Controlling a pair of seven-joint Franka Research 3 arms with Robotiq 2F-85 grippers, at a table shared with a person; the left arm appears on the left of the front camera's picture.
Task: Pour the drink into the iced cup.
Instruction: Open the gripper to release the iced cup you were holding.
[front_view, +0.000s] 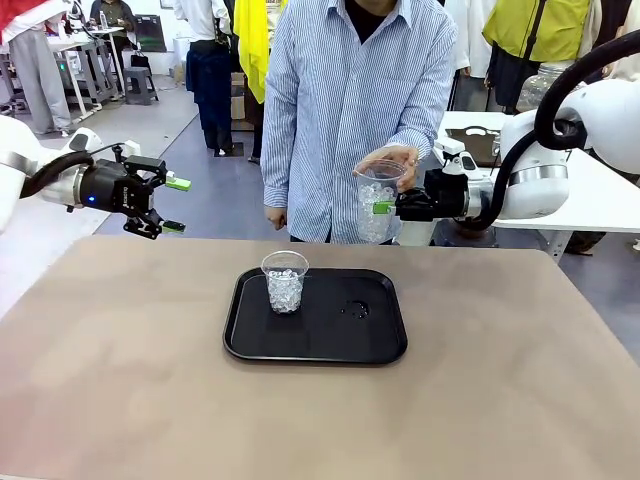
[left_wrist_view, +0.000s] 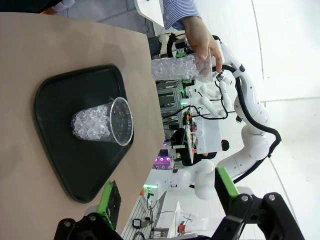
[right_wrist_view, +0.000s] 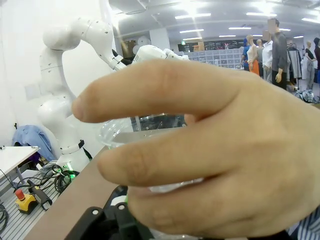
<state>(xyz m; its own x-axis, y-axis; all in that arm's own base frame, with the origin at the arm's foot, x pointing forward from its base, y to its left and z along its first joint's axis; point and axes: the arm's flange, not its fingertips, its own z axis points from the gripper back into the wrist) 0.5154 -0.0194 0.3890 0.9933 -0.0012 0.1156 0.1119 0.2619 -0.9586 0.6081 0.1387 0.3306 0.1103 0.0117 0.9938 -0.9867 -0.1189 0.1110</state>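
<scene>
**Handover, pre-pour**

Front: iced cup (front_view: 285, 281) on tray (front_view: 380, 340), 10 o'clock of centre. Right gripper (front_view: 385, 207) looks pinched on second cup (front_view: 370, 225) at 1 o'clock, person's hand (front_view: 392, 160) on top. Left gripper (front_view: 176, 205) spread, empty.
Left wrist: hand grips that cup's rim.
Right wrist: hand wraps the cup — I'd open the right gripper and let the person take it.

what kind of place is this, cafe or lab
Likely a robotics lab or demo hall: a red stop button among floor cables, strip lights overhead, work tables behind the person.
</scene>
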